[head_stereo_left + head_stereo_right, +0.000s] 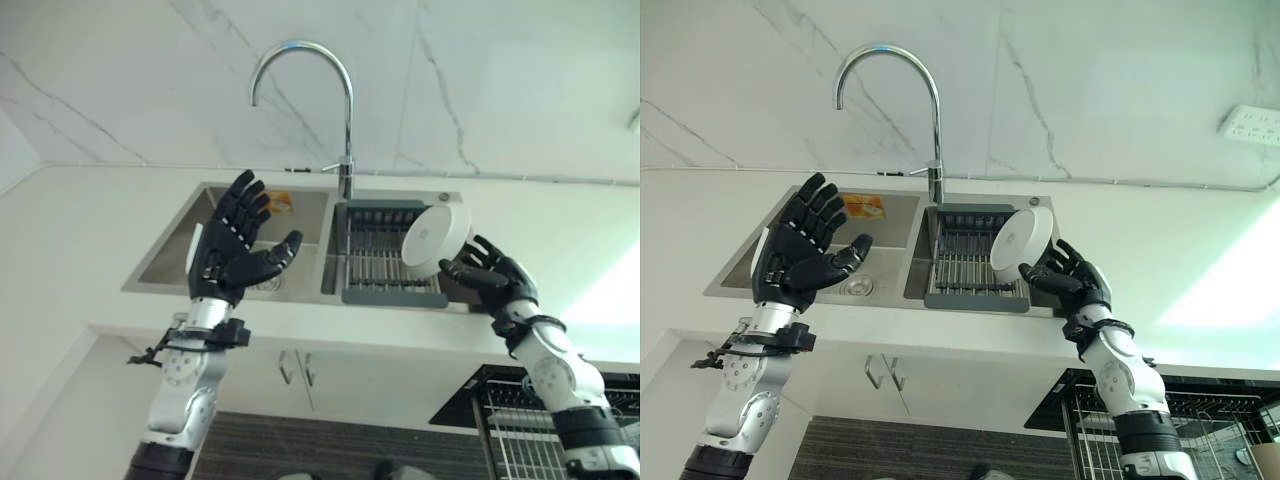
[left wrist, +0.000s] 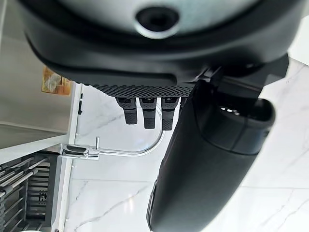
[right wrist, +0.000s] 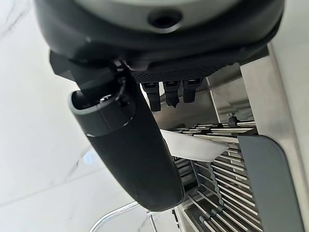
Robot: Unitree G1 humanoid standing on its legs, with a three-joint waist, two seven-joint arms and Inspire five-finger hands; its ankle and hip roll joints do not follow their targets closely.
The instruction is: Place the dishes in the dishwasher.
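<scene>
left hand (image 1: pixel 232 252) is up over the left basin of the sink (image 1: pixel 170 262), fingers spread wide, palm bare, holding nothing. over on the other side, the right hand (image 1: pixel 1072 277) is at the white dish (image 1: pixel 1021 241), which is tilted on its edge above the dark drying rack (image 1: pixel 972 270) in the right basin; the fingers look loosely spread beside the dish, thumb near its rim, not wrapped round it. the faucet (image 1: pixel 905 75) arches behind, and the dishwasher rack (image 1: pixel 1200 430) shows down at lower right
</scene>
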